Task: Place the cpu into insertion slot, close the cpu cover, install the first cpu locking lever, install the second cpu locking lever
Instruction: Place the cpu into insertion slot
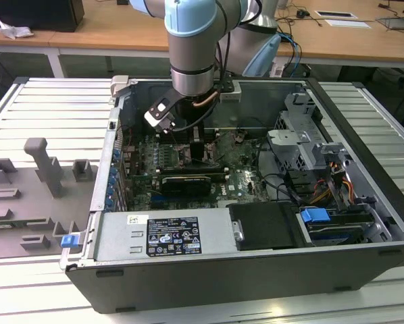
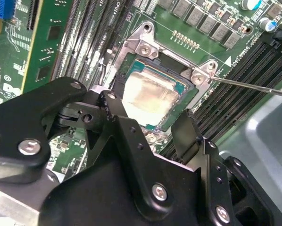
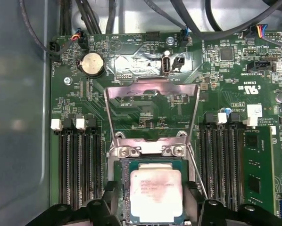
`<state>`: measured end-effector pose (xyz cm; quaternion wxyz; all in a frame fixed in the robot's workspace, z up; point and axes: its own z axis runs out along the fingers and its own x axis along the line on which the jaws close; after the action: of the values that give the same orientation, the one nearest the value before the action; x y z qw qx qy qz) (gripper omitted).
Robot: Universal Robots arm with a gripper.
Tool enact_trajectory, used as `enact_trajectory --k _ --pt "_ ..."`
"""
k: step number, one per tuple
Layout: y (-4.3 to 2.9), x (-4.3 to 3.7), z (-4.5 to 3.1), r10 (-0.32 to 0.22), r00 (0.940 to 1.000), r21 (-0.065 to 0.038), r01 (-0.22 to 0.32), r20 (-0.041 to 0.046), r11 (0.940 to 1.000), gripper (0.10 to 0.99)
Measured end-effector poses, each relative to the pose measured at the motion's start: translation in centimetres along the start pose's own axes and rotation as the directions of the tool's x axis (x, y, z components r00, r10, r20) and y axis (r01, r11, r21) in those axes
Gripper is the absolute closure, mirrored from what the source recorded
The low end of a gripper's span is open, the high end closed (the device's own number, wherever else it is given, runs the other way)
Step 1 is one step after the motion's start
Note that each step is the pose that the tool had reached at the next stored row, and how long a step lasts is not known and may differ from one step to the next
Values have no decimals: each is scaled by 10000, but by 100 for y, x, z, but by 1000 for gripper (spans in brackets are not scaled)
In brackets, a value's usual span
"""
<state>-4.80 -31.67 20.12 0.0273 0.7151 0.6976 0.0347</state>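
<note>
The black two-fingered pincer (image 2: 148, 116) is hanging low over the green motherboard (image 3: 226, 84) inside the open grey computer case (image 1: 364, 135), which is lying on the ridged metal worktop (image 1: 53, 108). Its fingers (image 2: 113, 107) are standing spread apart, one on each side of the small flat square cpu (image 3: 155, 193) with the dull silver-beige top. Whether they are touching the chip's edges cannot be told.

The cpu is lying flat in the square black insertion slot (image 2: 170, 62), directly between the fingertips and just beneath them. The thin silver metal cpu cover (image 3: 153, 87), a frame with a large cut-out centre, is standing swung open just beyond the fingertips, past the slot's far edge. A thin silver locking lever (image 2: 254, 87) is sticking out to one side of the pincer, unlatched. Long narrow black memory slots (image 3: 79, 165) are running along both flanks of the pincer in the first wrist view.
</note>
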Motion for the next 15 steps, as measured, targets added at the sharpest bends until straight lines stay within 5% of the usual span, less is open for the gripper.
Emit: enact_trajectory --k 8,15 --pt "-2 33 12 -27 10000 1 27 1 10000 427" --pt "7 33 -85 -41 10000 -1 41 60 10000 439"
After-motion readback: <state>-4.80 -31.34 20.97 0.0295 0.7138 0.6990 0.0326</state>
